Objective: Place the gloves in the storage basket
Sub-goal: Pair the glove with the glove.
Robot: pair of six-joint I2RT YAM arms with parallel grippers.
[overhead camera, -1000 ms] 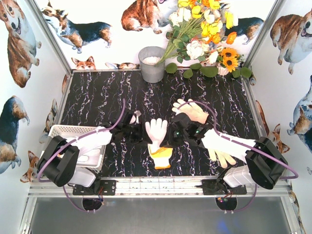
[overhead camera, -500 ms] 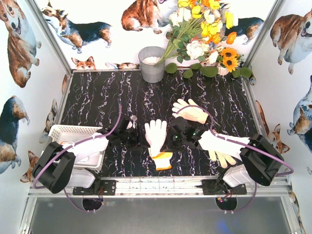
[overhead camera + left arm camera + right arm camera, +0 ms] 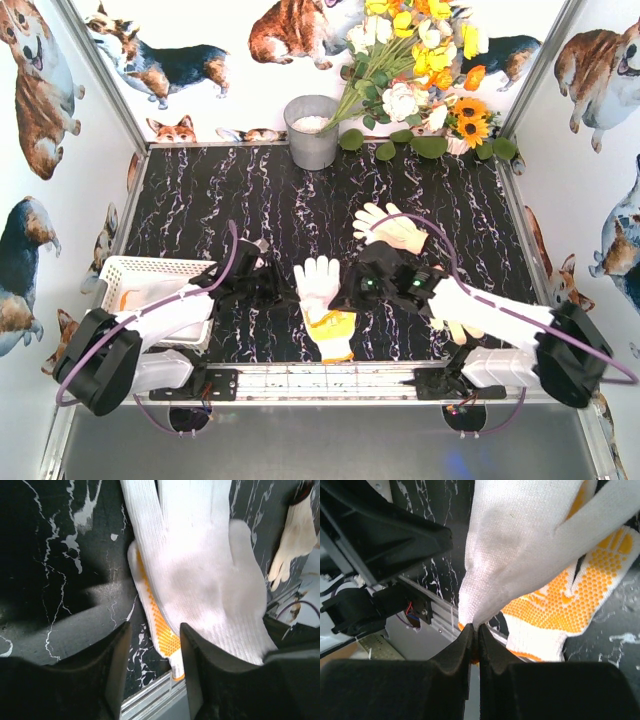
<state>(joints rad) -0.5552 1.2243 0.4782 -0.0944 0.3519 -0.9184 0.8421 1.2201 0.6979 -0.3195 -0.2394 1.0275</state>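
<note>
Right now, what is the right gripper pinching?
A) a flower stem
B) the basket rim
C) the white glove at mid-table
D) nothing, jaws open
C: in the right wrist view the right gripper is shut, its tips pinching an edge of the white glove, which lies over an orange-dotted glove.

At least four gloves (image 3: 318,278), one basket (image 3: 125,268), one bucket (image 3: 312,135), one bouquet (image 3: 410,60).

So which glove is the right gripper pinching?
The plain white glove in the centre, lying over the orange-dotted one; the cream glove behind lies free.
</note>
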